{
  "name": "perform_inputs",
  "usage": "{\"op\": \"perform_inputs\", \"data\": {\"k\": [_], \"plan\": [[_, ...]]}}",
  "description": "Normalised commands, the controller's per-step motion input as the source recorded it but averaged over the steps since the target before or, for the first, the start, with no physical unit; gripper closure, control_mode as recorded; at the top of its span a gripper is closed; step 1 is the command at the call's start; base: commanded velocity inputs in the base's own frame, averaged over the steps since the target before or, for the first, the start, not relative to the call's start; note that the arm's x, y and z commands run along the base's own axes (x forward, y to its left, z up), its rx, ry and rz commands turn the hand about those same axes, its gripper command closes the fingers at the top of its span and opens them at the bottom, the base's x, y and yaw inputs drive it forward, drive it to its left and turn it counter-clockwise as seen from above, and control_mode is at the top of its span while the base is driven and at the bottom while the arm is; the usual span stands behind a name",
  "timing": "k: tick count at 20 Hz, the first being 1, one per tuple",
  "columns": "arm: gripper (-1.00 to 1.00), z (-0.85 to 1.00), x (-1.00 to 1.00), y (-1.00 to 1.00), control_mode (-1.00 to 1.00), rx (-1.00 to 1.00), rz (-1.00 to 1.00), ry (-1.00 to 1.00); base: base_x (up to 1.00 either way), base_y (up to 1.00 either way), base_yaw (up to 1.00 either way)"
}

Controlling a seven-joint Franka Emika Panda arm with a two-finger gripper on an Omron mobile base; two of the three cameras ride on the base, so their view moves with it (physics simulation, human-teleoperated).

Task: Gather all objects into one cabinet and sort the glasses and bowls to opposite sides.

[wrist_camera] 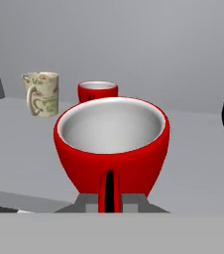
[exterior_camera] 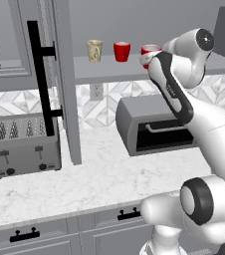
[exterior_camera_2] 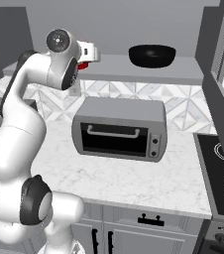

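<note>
Gripper (wrist_camera: 111,201) sits at the near red cup (wrist_camera: 112,144) on the cabinet shelf (exterior_camera: 109,73); it grasps the cup's handle. Carry level toward the cups at ten o'clock, away from the black bowl (exterior_camera_2: 152,55).

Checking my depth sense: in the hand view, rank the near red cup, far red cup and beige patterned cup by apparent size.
1. Near glossy red cup, largest, but closest to the camera.
2-3. Beige patterned cup and far red cup look alike; the far red one is partly hidden, so I won't rank them.
</note>
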Motion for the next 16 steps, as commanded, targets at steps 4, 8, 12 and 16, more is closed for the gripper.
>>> {"op": "perform_inputs", "data": {"k": [4, 8, 12, 16], "plan": [[1.0, -0.19, 0.3, 0.0, -1.0, 0.0, 0.0, 0.0, 0.0, 0.0, 0.0], [1.0, -0.25, 0.23, 0.0, -1.0, 0.0, 0.0, -0.05, 0.0, 0.0, 0.0], [1.0, -0.24, 0.23, 0.0, -1.0, 0.0, 0.0, -0.05, 0.0, 0.0, 0.0], [1.0, -0.19, 0.3, 0.0, -1.0, 0.0, 0.0, -0.01, 0.0, 0.0, 0.0]]}}
